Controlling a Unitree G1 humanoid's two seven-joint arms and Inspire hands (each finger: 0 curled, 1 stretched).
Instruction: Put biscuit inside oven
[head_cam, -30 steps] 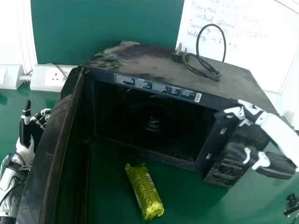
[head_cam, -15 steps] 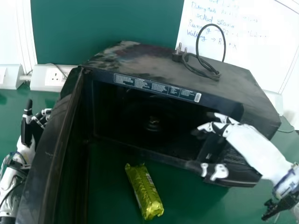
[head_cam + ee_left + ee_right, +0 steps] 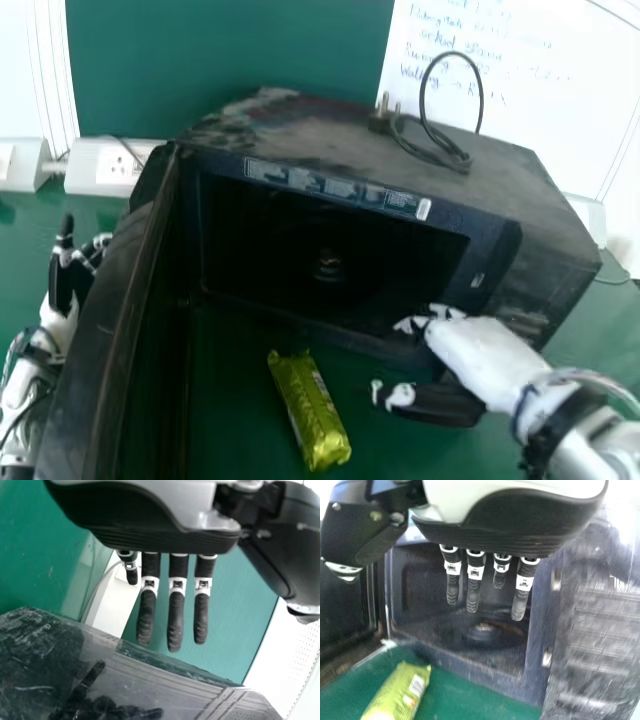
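The yellow-green biscuit packet (image 3: 309,410) lies on the green table in front of the black oven (image 3: 345,320), whose door (image 3: 120,330) stands open at the left. My right hand (image 3: 470,350) is at the oven's front right corner, to the right of the packet and apart from it, with its fingers extended. The right wrist view shows that right hand (image 3: 495,535) with straight fingers before the oven cavity, and the packet (image 3: 400,692) on the table. Beyond the door, my left hand (image 3: 65,275) is held up; in the left wrist view the left hand (image 3: 175,600) has straight fingers.
A black cable with a plug (image 3: 440,150) rests on top of the oven. Behind are a wall socket (image 3: 112,168) at the left and a whiteboard (image 3: 540,100) at the right. The open door stands between the left hand and the packet.
My right hand has moved from the oven's right side leftward and down, closer to the packet. The packet, oven and door have stayed put, and the left hand has hardly moved.
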